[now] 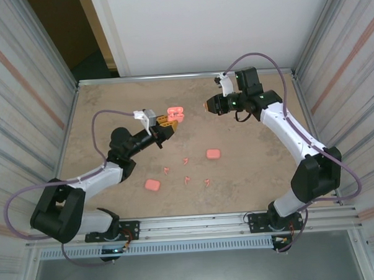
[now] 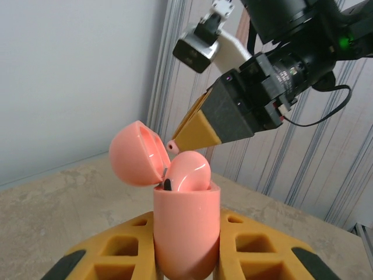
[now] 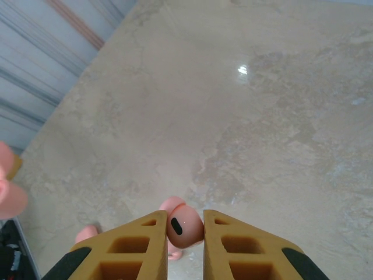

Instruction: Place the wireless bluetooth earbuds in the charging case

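My left gripper (image 1: 167,121) (image 2: 186,217) is shut on the pink charging case (image 1: 175,114) (image 2: 186,239), held upright above the table with its lid (image 2: 137,153) hinged open toward the back. One earbud (image 2: 189,171) sits in the case, its rounded head sticking out of the top. My right gripper (image 1: 207,106) (image 3: 185,233) is shut on another salmon-pink earbud (image 3: 185,224), a black slot on its face. In the left wrist view that earbud's tip (image 2: 172,145) pokes from the right gripper's fingertips (image 2: 195,134) just above the open case, a little apart from it.
Two closed pink cases (image 1: 213,154) (image 1: 152,185) lie on the table nearer the arm bases. Several loose earbuds (image 1: 187,179) are scattered between them. Metal walls (image 1: 42,84) enclose the table on the left and right.
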Robot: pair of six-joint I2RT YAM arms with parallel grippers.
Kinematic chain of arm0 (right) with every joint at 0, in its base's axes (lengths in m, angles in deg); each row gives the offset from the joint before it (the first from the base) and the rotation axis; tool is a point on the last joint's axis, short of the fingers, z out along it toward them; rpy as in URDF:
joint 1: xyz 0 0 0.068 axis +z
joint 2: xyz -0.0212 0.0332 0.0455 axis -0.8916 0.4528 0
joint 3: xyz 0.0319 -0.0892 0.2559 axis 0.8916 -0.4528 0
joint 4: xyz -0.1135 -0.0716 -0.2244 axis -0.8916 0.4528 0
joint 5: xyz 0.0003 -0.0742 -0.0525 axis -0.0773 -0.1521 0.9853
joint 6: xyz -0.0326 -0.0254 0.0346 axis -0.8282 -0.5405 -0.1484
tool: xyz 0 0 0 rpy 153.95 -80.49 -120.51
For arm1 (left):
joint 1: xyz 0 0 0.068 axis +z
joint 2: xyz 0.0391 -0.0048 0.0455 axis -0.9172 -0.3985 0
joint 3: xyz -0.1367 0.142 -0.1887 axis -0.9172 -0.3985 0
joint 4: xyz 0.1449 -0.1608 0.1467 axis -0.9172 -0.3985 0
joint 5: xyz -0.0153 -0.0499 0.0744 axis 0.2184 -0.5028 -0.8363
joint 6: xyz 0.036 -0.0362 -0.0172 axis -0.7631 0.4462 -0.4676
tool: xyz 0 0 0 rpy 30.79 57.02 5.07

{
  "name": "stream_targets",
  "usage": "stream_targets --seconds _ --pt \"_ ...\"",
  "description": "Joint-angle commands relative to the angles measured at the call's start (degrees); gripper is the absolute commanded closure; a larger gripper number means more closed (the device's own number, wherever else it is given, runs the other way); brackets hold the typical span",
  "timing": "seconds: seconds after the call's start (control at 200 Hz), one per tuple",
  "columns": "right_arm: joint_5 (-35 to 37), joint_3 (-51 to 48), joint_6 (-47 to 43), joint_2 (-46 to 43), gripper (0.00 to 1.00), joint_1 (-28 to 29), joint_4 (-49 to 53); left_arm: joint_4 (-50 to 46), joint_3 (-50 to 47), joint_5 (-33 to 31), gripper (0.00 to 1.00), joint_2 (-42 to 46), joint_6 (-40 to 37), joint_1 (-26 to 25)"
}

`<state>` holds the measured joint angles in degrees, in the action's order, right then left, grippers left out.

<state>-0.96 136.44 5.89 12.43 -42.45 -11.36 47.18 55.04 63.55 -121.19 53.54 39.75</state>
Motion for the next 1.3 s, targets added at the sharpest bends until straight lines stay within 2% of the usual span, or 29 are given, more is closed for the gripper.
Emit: stream_targets --seconds 0.0,0.626,1.293 --pt "-1.7 0.0 -2.3 -3.2 0.82 1.2 -1.9 4.6 1.8 1.5 1.0 -1.1 1.8 -0.5" --pt "-1.3 -1.3 -8.8 -7.8 0.82 7.0 -7.6 7.7 3.0 3.5 1.0 -5.0 5.1 -1.5" --pt "0.6 -2.0 -11.7 -5.5 0.82 10.7 -7.4 7.9 3.1 3.3 1.0 -5.0 5.3 -1.9"
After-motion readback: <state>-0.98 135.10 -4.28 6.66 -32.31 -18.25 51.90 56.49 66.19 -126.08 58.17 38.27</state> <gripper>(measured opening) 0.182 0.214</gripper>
